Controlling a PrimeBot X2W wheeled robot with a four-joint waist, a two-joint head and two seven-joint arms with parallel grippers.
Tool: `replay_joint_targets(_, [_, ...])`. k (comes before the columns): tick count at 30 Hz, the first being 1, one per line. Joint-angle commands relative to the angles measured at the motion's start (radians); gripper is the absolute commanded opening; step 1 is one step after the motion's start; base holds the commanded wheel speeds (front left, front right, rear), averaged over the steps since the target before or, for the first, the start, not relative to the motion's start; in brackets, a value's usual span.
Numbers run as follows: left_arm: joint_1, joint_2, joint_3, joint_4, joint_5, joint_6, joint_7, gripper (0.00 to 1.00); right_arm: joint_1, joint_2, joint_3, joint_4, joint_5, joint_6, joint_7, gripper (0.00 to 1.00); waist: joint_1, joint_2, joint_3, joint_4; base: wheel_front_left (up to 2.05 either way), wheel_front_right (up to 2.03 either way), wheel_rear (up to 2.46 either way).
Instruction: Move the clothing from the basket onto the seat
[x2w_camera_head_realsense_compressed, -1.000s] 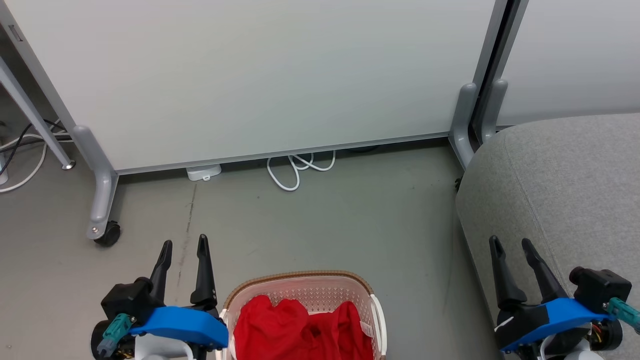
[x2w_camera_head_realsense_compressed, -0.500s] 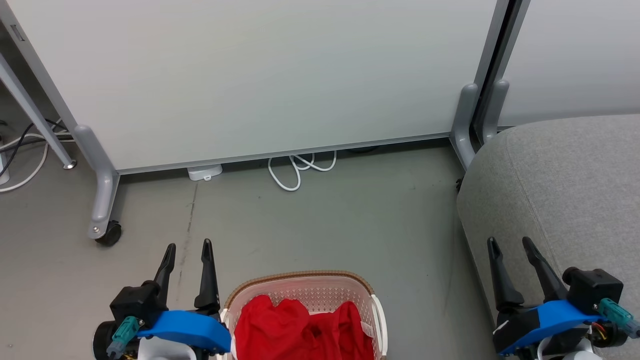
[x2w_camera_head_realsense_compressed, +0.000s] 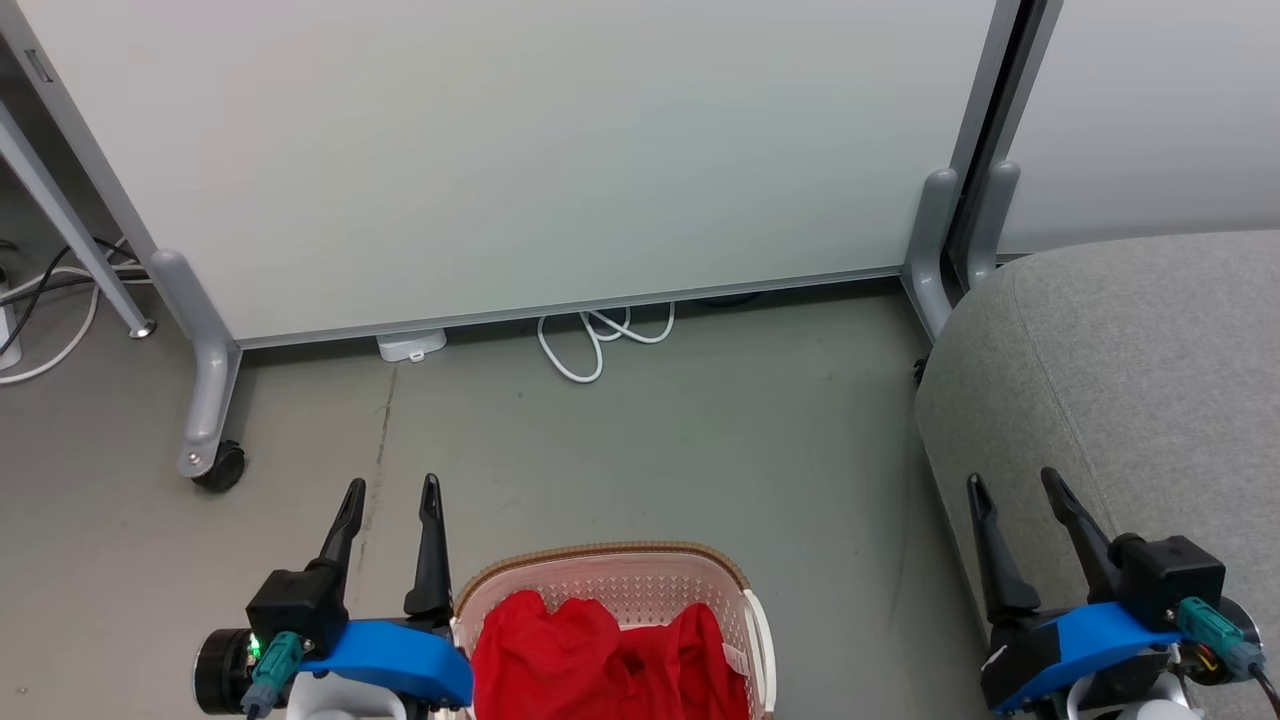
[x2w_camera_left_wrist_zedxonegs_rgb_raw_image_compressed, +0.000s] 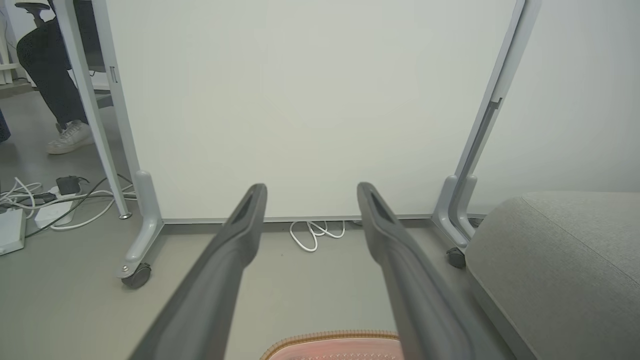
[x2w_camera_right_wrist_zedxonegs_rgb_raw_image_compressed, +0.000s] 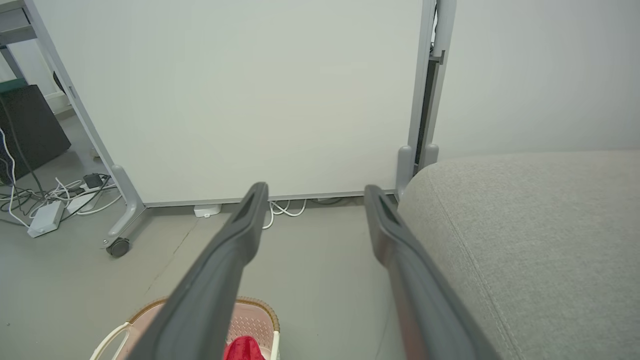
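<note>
Bright red clothing (x2w_camera_head_realsense_compressed: 605, 655) lies bunched inside the cream perforated basket (x2w_camera_head_realsense_compressed: 610, 560), which has a brown woven rim and stands on the floor at the bottom middle of the head view. My left gripper (x2w_camera_head_realsense_compressed: 391, 486) is open just left of the basket, above the floor, holding nothing. The grey seat (x2w_camera_head_realsense_compressed: 1130, 370) fills the right side, and my right gripper (x2w_camera_head_realsense_compressed: 1010, 478) is open over its front left edge, empty. The right wrist view shows the basket (x2w_camera_right_wrist_zedxonegs_rgb_raw_image_compressed: 255, 320), a bit of red clothing (x2w_camera_right_wrist_zedxonegs_rgb_raw_image_compressed: 242, 348) and the seat (x2w_camera_right_wrist_zedxonegs_rgb_raw_image_compressed: 540, 235). The left wrist view catches the basket rim (x2w_camera_left_wrist_zedxonegs_rgb_raw_image_compressed: 330, 337) and seat (x2w_camera_left_wrist_zedxonegs_rgb_raw_image_compressed: 560, 260).
A white partition panel on grey wheeled feet (x2w_camera_head_realsense_compressed: 205, 440) stands behind the basket, with a white cable loop (x2w_camera_head_realsense_compressed: 590, 345) beneath it. Cables and power strips (x2w_camera_left_wrist_zedxonegs_rgb_raw_image_compressed: 30, 210) lie at the left, where a person's leg and shoe (x2w_camera_left_wrist_zedxonegs_rgb_raw_image_compressed: 67, 137) show.
Both grippers have edged inward, the left one toward the basket. Both stay open. Basket and clothing have not moved.
</note>
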Motion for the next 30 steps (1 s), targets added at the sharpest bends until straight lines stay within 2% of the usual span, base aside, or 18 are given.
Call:
replay_joint_targets(1, [-0.009,-0.001,-0.007,0.002,0.015,0.004,-0.007,1.0,0.006,-0.007,0.001,-0.004,-0.014,0.0,-0.006,1.0,0.0,0.0,0.0,0.0,0.0,0.0,0.0])
replay_joint_targets(22, [-0.008,-0.001,-0.012,0.005,0.002,0.005,-0.007,1.0,0.0,-0.006,0.004,-0.003,0.001,0.0,-0.004,1.0,0.0,0.0,0.011,0.0,0.0,0.0,0.0])
replay_joint_targets(30, [-0.035,0.0,-0.011,0.037,0.022,-0.011,-0.006,1.0,-0.068,-0.006,0.045,-0.027,-0.003,0.0,-0.004,1.0,0.0,0.0,0.109,-0.049,0.0,0.0,0.0])
